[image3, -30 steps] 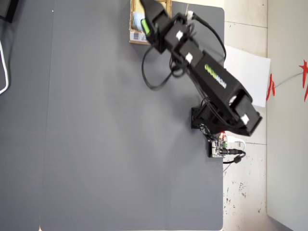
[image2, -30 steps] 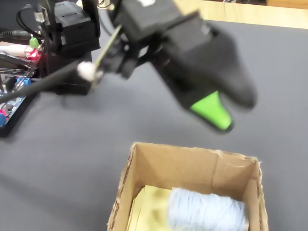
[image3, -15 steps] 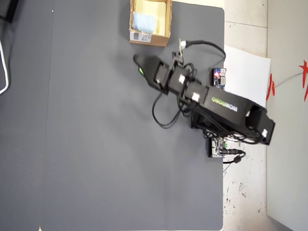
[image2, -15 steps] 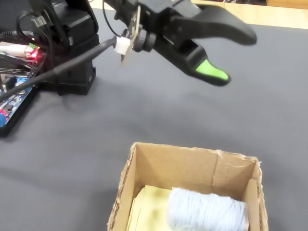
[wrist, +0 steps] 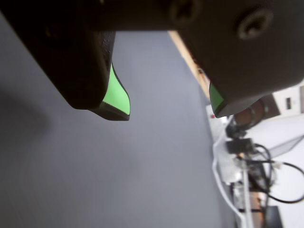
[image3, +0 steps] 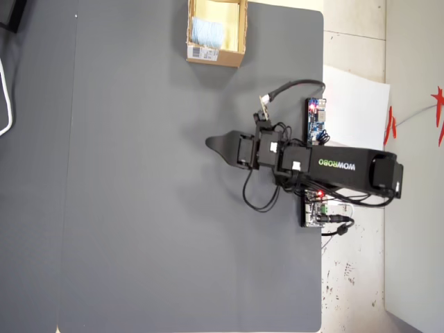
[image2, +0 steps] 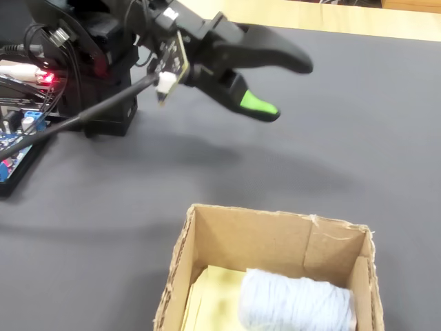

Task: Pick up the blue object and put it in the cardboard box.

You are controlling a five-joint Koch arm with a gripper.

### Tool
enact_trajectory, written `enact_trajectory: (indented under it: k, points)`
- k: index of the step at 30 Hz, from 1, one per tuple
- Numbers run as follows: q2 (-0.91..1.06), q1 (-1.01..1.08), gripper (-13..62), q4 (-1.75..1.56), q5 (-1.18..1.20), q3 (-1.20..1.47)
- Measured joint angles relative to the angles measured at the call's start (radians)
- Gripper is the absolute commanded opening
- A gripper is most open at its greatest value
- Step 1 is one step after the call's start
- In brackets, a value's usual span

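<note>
The blue object (image2: 296, 303), a pale ribbed roll, lies inside the cardboard box (image2: 275, 222) at the near edge of the fixed view. The overhead view shows the same roll (image3: 205, 31) in the box (image3: 215, 55) at the top of the mat. My gripper (image2: 289, 89) hovers above the mat behind the box, well away from it, its jaws spread. In the wrist view the gripper (wrist: 169, 110) is open, and between the green pads (wrist: 117, 97) there is only bare grey mat. In the overhead view the gripper (image3: 215, 144) points left near the mat's middle.
The arm's base and wired circuit boards (image2: 27, 76) sit at the left of the fixed view. In the overhead view a board (image3: 317, 121) and cables lie at the mat's right edge, beside white paper (image3: 357, 104). Dark grey mat (image3: 139, 208) covers the table.
</note>
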Motion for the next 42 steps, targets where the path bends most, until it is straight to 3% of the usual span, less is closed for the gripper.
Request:
enact_trajectory:
  k: [10,42]
  points:
    - [0.0,-0.061,33.3,-0.002,-0.002,0.14]
    - [0.0,-0.066,34.5,0.101,-0.025,0.141]
